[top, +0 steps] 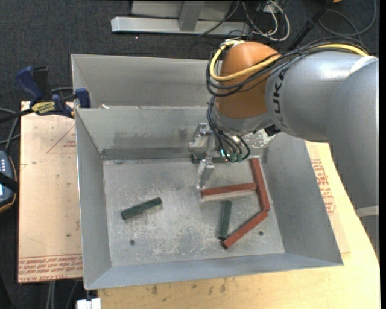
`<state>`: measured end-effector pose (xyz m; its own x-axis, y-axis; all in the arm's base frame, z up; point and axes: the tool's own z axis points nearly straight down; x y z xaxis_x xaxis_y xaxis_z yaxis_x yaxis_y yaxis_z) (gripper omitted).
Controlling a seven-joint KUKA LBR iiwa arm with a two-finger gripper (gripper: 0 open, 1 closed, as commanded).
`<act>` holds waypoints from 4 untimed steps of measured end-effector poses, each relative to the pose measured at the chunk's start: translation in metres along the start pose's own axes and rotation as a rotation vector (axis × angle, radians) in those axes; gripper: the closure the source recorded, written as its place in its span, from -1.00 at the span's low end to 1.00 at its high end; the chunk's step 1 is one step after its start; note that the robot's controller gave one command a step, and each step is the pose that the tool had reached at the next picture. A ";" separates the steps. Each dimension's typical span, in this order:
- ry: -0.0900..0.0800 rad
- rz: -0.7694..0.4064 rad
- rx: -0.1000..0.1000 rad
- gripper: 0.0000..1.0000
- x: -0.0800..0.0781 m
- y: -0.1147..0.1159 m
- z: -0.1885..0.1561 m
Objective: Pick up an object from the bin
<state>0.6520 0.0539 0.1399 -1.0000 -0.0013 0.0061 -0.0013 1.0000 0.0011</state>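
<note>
Now pincer at red bar left end.

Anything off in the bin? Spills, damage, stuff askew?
Nothing stands out. Three red-brown bars and three dark green bars lie loose in the bin, none visibly broken or spilled out. The gripper hangs by one red-brown bar's left end.

A robotics lab — KUKA arm over a grey metal bin, loose cables on dark carpet

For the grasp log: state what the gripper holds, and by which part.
Cannot be told: the gripper is at the left end of the crosswise red-brown bar; no hold shows.
</note>
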 end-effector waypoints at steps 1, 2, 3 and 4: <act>-0.008 0.001 0.000 -1.00 -0.002 0.000 -0.005; -0.027 -0.036 -0.001 1.00 0.040 -0.061 0.061; -0.027 -0.036 -0.001 1.00 0.040 -0.061 0.061; -0.016 -0.089 0.001 1.00 0.048 -0.044 -0.131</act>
